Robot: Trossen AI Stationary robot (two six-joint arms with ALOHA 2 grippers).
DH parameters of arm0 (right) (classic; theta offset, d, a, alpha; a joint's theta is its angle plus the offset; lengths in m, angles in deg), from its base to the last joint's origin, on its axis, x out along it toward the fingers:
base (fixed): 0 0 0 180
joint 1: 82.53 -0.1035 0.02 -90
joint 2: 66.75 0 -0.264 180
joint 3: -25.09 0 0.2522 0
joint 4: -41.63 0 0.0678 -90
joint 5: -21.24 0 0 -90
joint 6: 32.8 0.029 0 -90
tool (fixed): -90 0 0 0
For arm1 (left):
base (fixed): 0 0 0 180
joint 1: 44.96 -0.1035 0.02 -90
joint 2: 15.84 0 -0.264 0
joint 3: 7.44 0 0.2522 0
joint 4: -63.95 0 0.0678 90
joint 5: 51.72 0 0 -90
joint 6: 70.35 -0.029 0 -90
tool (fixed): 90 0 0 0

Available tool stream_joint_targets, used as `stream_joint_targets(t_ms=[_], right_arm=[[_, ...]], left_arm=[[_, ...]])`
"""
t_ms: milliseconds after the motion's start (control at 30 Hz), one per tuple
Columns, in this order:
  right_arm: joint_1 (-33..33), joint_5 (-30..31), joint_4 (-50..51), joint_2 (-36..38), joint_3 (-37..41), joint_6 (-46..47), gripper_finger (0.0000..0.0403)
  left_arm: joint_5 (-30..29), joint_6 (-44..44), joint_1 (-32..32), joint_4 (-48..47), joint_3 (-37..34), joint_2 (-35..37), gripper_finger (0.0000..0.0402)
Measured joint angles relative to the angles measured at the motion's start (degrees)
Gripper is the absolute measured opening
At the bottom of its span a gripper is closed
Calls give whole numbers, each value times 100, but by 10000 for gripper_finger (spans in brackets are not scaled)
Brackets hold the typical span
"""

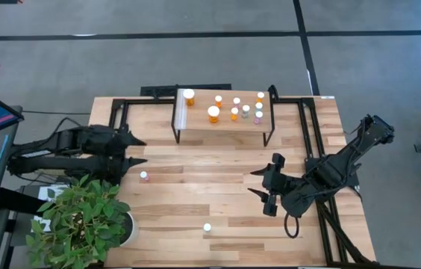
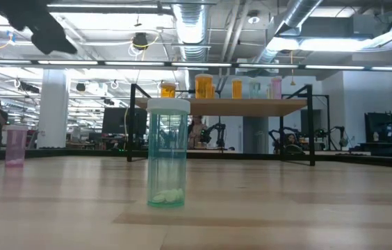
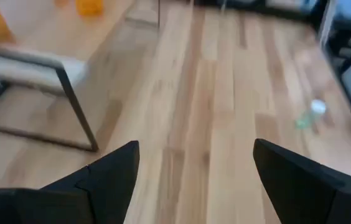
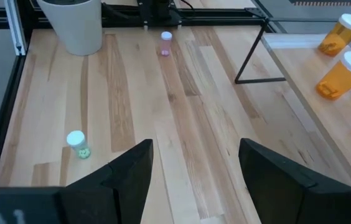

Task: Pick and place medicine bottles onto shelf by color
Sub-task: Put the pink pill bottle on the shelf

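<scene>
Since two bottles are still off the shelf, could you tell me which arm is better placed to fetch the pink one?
Left, probably. The left gripper is open and sits right beside the pink bottle, near the left side of the table. The right gripper, also open, is across the table, closer to the green bottle.

This is a robotics lab in an open industrial hall. Exposed silver ducts (image 2: 196, 31) and strip lights run under the ceiling, more robot arms (image 2: 217, 132) stand at benches behind the tabletop (image 2: 286, 201), and the floor (image 1: 195, 60) is grey concrete.
</scene>
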Motion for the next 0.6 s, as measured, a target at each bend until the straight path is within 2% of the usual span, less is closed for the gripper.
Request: stream_joint_targets(t_ms=[167,367,600], right_arm=[[17,4,-5,2,-4,2,260],[69,7,-5,1,-4,0,260],[30,4,-7,0,-4,0,260]], left_arm=[[-736,407,178,34,-22,-124,304],[-1299,1686,406,75,-49,-668,304],[-1815,3019,1173,-804,-194,-1687,304]])
